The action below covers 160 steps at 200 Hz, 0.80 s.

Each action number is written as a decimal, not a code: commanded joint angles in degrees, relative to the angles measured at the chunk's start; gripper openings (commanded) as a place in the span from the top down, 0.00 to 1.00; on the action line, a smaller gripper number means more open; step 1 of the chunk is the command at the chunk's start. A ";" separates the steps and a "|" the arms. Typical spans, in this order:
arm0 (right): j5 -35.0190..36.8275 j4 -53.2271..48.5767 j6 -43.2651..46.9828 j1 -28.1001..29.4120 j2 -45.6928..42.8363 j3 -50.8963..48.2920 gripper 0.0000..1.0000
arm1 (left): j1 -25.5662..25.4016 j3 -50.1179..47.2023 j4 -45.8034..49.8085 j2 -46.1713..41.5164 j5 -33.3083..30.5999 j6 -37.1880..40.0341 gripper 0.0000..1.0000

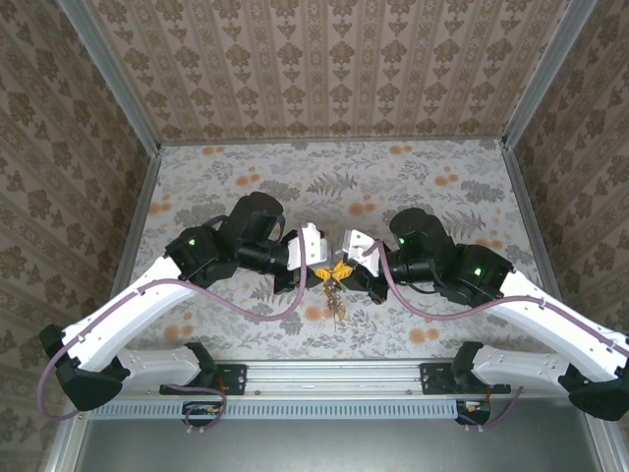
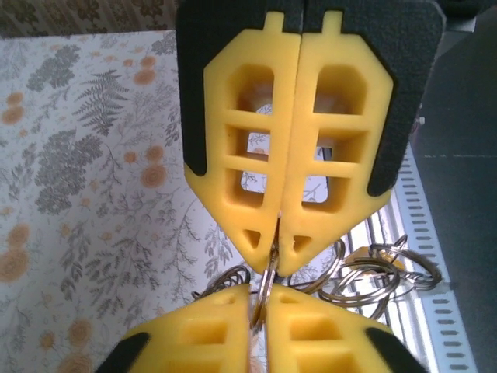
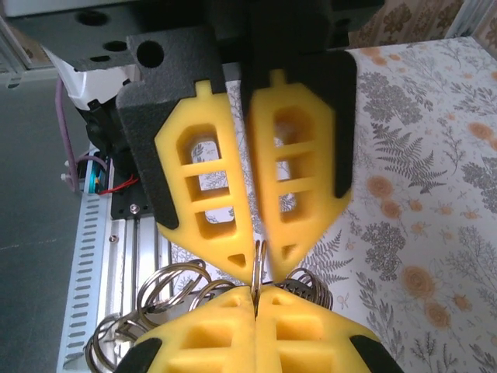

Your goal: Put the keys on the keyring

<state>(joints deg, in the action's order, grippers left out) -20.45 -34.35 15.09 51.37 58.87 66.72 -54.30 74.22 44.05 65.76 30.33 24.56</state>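
Metal keyring [image 1: 337, 298] well inside table [image 1: 423, 187] edges

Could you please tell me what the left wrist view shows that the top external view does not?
Left wrist: up close, the right gripper pinches a thin loop of the keyring with closed tips. The left gripper is slightly open around the same loop opposite, and more wire loops bunch beside them above the rail. Top external: the left arm and right arm reach in from both sides and meet over the middle of the table. Shared: both grippers tip to tip at the keyring, and the floral table.
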 commanded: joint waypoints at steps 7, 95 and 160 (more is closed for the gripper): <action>-3.55 4.50 0.53 0.59 -0.54 1.45 1.00 | -0.09 -0.48 -1.33 -0.54 -0.10 0.27 0.82; -4.39 5.98 0.76 0.58 -1.63 0.18 1.00 | 0.07 -0.72 -1.73 -2.04 3.72 -0.03 1.00; -9.56 10.06 -0.94 0.65 -2.76 -2.52 0.90 | 2.33 -3.93 -14.47 -6.57 16.66 -7.78 1.00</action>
<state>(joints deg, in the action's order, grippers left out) -25.52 -27.86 14.79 51.48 56.38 64.66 -52.12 71.20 39.40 61.04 39.90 21.10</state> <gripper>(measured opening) 0.092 0.045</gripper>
